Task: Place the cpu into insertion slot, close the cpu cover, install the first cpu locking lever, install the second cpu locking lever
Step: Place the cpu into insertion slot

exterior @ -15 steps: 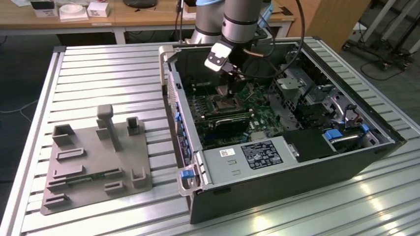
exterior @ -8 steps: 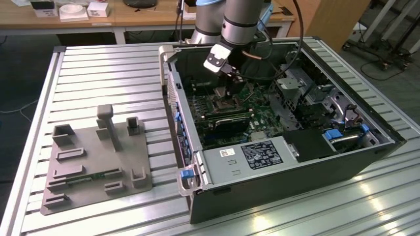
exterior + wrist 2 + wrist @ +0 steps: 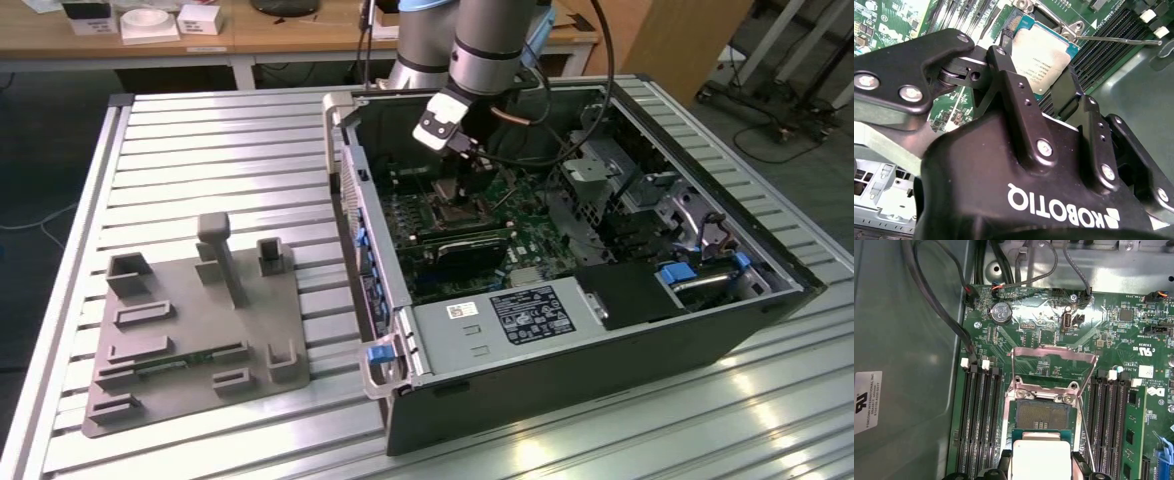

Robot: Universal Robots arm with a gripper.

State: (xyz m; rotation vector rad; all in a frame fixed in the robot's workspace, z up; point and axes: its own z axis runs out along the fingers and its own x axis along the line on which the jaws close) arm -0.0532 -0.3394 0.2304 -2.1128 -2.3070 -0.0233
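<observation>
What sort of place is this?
Probably a robotics lab: a grey robot arm, its claw holding a small silver-topped square chip, reaches into an open black computer case on a slatted metal table.

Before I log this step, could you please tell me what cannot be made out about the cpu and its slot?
First wrist view: the cpu runs off the edge and hides part of the insertion slot.
Second wrist view: the gripper hides part of the cpu.
Exterior view: the gripper blocks the slot.
</observation>
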